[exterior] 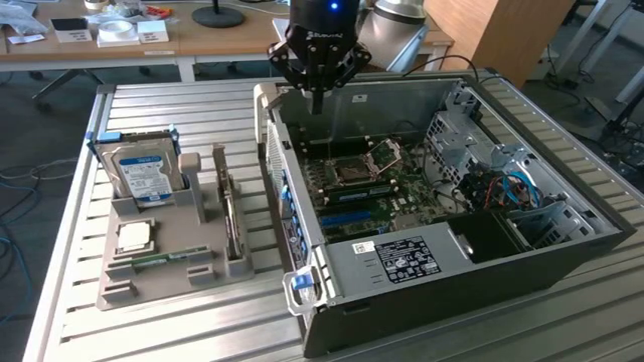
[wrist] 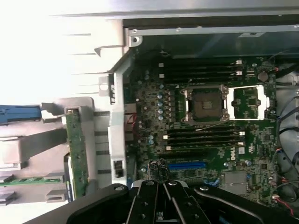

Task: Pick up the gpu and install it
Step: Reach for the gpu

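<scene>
Black end effector [exterior: 316, 102], fingers pressed together and empty, hangs over the open grey metal computer case [exterior: 563, 249] while the gpu [wrist: 77, 149], a thin green card, stands on edge in a grey plastic holder [exterior: 171, 275] on the slatted worktop [exterior: 181, 105], seemingly propped upright for easy gripping.

1 gpu [exterior: 232, 220], 1 drive [exterior: 146, 172], maybe 1 processor [exterior: 134, 236]

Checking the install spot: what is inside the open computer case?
A motherboard with an open processor socket, a blue slot and cables. The labelled grey box hides what lies under it.
</scene>
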Available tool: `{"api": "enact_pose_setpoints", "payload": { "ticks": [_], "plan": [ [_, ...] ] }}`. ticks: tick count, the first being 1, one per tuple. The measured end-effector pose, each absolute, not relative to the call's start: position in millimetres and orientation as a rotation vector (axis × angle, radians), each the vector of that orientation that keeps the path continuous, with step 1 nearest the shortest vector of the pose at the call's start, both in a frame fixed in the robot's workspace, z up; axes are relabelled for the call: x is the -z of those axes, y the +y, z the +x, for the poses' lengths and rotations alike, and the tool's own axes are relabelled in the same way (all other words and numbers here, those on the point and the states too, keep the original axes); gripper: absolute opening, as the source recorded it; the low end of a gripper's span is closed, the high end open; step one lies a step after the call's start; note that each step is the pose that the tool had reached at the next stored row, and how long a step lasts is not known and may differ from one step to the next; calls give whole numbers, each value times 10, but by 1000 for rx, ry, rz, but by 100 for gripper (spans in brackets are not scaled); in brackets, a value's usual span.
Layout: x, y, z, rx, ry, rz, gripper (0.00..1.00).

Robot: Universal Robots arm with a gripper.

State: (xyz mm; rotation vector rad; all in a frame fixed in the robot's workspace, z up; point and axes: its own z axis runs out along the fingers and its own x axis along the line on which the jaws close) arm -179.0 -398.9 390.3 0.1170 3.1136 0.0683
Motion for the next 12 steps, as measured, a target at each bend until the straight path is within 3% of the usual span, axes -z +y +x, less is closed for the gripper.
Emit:
{"api": "enact_pose_setpoints", "payload": {
  "ticks": [12],
  "plan": [
    [-3842,-3988,-2171,-56,3115,118,11]
  ]
}}
